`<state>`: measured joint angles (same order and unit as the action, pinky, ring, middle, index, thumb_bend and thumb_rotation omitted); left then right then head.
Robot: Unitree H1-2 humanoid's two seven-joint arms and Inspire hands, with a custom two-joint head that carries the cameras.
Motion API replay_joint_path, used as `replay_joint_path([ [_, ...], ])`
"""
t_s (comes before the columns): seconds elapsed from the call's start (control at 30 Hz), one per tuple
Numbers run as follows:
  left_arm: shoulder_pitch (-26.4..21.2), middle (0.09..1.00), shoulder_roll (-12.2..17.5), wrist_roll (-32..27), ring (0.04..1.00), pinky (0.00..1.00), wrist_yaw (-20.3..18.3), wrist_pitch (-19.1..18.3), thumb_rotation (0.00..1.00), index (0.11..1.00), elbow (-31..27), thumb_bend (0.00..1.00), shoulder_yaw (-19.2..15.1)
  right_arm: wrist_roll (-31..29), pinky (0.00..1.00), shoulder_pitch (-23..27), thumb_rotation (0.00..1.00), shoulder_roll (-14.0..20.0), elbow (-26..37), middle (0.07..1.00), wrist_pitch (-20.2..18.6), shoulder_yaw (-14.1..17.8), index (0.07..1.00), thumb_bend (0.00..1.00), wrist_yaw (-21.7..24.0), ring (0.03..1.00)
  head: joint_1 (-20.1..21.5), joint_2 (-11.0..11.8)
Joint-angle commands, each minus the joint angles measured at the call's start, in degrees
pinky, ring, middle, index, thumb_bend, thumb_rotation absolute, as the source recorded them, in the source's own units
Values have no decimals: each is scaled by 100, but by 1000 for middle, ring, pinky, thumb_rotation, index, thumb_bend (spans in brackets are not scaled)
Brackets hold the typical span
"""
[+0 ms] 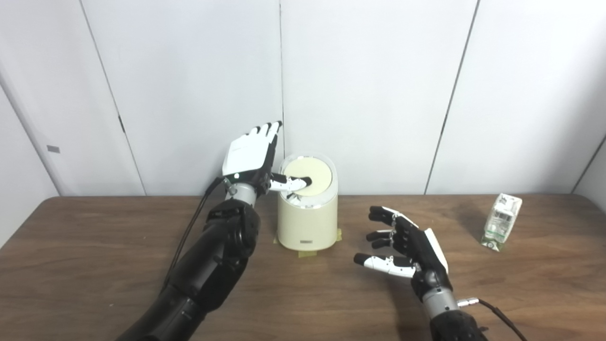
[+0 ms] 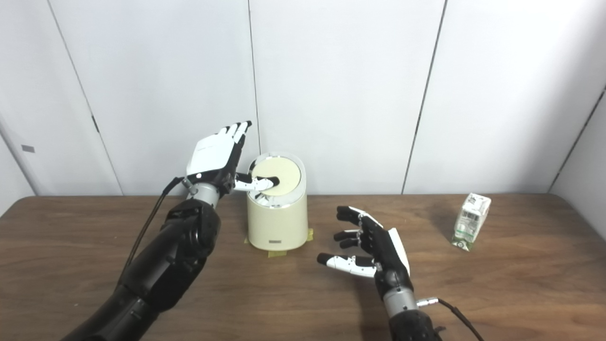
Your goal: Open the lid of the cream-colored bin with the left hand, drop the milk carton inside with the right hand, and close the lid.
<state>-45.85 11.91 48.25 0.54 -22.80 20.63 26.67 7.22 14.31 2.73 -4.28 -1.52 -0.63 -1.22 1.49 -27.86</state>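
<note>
The cream-colored bin (image 1: 307, 222) stands on the table near the back, left of centre, with tape at its base. Its round lid (image 1: 314, 176) is shut, lying flush in the bin's rim. My left hand (image 1: 253, 154) is open and raised beside the bin's left side, fingers pointing up, with its thumb (image 1: 291, 182) resting on the lid's left part. The milk carton (image 1: 502, 221) stands upright at the right of the table. My right hand (image 1: 407, 248) is open and empty over the table between bin and carton, well left of the carton.
The brown wooden table (image 1: 94, 265) runs across the view, with white wall panels (image 1: 369, 85) right behind it. A cable (image 1: 492, 308) hangs from my right wrist.
</note>
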Motion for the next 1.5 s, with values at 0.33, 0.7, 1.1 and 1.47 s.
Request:
replay_joint_path([
  [0.33, -109, 1000, 369, 443, 1000, 1000, -969, 17, 379, 1000, -252, 1000, 385, 95, 557, 252, 57, -35, 241, 768, 42, -44, 747, 712, -116, 610, 17, -42],
  [0.7, 24, 1000, 341, 513, 1000, 966, -814, 123, 391, 1000, -131, 1000, 365, 94, 528, 233, 69, -27, 276, 772, 33, -58, 749, 705, -114, 619, 24, -66],
  [1.1, 589, 970, -368, -1214, 910, 733, 681, 754, 505, 1000, -738, 976, -1637, 68, 507, 204, 69, 22, 207, 769, 107, -60, 753, 678, -92, 620, -11, -57],
  [1.47, 2379, 823, -319, -3311, 809, 730, 12, 1019, 362, 847, -2481, 867, -2845, -8, 532, 156, 45, 91, 279, 778, 67, -23, 756, 678, -47, 613, -109, -81],
])
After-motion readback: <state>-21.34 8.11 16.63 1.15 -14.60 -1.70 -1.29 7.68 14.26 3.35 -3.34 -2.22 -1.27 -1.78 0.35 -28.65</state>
